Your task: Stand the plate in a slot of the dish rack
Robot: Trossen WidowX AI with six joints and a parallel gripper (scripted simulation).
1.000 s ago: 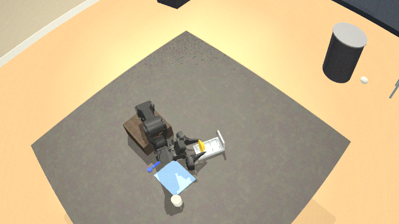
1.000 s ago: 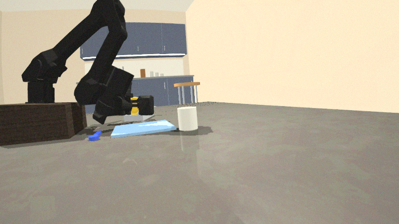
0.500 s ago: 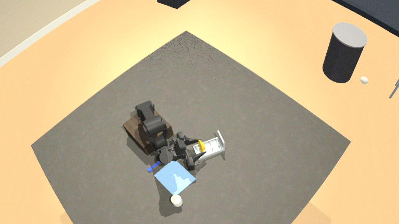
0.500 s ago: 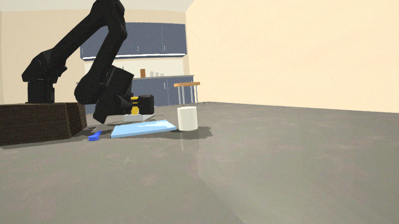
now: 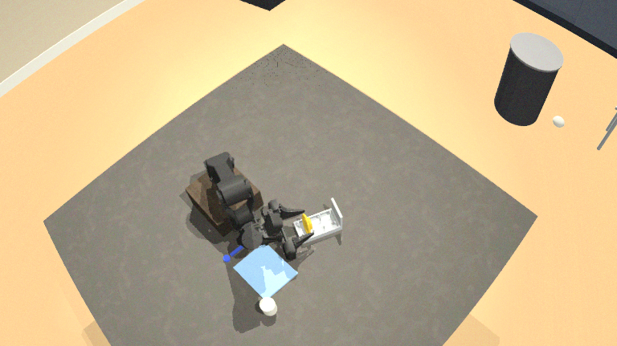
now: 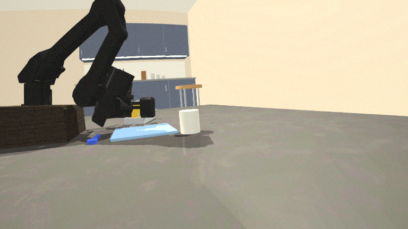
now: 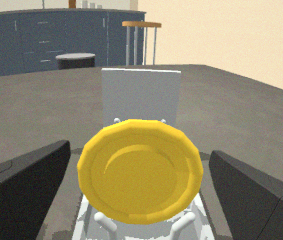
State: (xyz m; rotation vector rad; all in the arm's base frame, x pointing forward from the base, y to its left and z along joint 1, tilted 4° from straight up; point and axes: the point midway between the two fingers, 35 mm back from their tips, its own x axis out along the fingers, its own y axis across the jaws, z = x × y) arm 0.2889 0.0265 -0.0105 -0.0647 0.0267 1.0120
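The yellow plate (image 5: 307, 223) (image 6: 136, 113) (image 7: 140, 172) stands on edge, roughly upright, in the arm-side part of the white dish rack (image 5: 328, 233) (image 6: 130, 121) (image 7: 141, 95). In the wrist view, rail ends show in front of it and others behind it. Its lower edge in the slot is not clearly visible. My gripper (image 5: 308, 222) (image 7: 141, 154) is open, with one finger on each side of the plate. In the wrist view a gap shows between each finger and the plate's rim.
A light blue board (image 5: 259, 269) (image 6: 141, 132) lies beside the gripper, with a white cup (image 5: 268, 307) (image 6: 189, 121) past its far corner from the arm. A blue handled object (image 5: 236, 251) (image 6: 92, 141) lies near the wooden base (image 6: 33, 127). The rack's tall end panel stands beyond the plate.
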